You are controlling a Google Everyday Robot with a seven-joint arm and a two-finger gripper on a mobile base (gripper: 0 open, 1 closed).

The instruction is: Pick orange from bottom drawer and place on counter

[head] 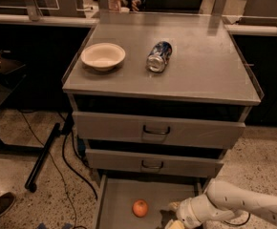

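Observation:
The orange (140, 208) lies on the floor of the open bottom drawer (114, 197), near its middle. My gripper (173, 217) is low in the drawer just to the right of the orange, a short gap away, at the end of the white arm (234, 205) that reaches in from the lower right. The counter (203, 66) is the flat grey top of the cabinet above.
A white bowl (103, 56) and a crushed blue-silver can (158, 56) lie on the counter. The two upper drawers (156, 130) are closed. A black cable (67, 156) and a dark stand leg (42, 159) lie on the floor at left.

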